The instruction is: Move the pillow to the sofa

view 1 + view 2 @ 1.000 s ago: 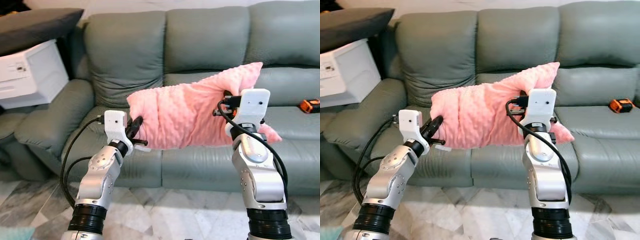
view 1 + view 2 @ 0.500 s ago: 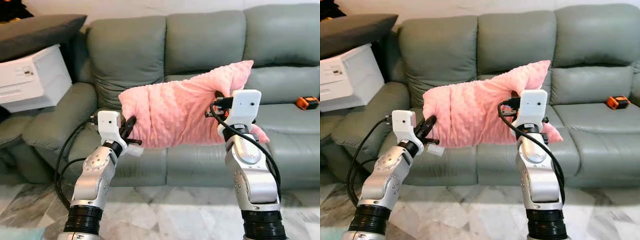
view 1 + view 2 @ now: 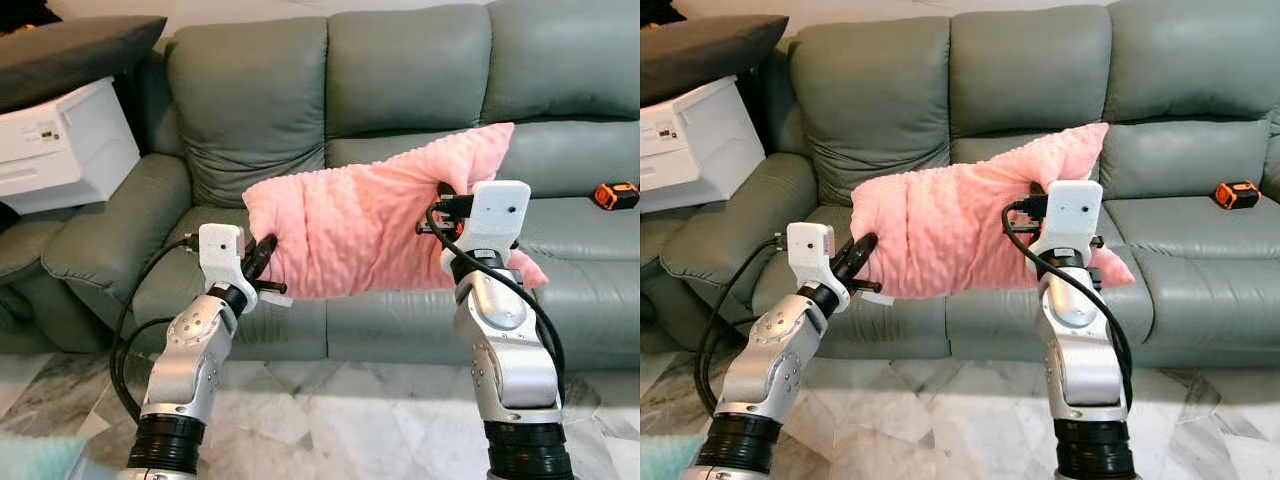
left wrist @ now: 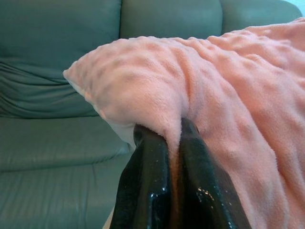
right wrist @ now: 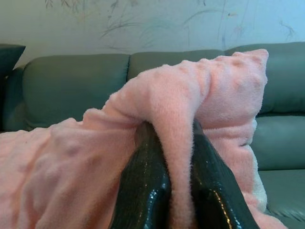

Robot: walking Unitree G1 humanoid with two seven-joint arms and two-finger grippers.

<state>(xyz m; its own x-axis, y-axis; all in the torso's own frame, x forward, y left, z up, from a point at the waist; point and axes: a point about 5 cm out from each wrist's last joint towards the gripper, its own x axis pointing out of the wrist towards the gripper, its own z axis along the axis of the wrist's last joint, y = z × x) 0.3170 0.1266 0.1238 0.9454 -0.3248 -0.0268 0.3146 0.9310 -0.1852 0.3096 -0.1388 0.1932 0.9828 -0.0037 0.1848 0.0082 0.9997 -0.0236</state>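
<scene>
A pink fuzzy pillow (image 3: 360, 225) hangs in the air in front of the grey-green leather sofa (image 3: 400, 90), stretched between both arms above the seat's front edge. My left gripper (image 3: 268, 252) is shut on the pillow's left end; its black fingers (image 4: 147, 186) pinch a fold of the fabric. My right gripper (image 3: 452, 200) is shut on the pillow's right part, with a ridge of pink fabric squeezed between the fingers (image 5: 143, 186). The pillow's right corner (image 3: 495, 135) points up toward the backrest.
An orange and black object (image 3: 614, 195) lies on the right seat cushion. A white box (image 3: 60, 145) sits beside the sofa's left armrest (image 3: 110, 235), under a dark cushion (image 3: 70, 55). Marble floor (image 3: 330, 420) lies below my arms.
The view has shifted slightly as I move; the pillow stays held between both grippers at about the same height before the sofa. No grip has changed.
</scene>
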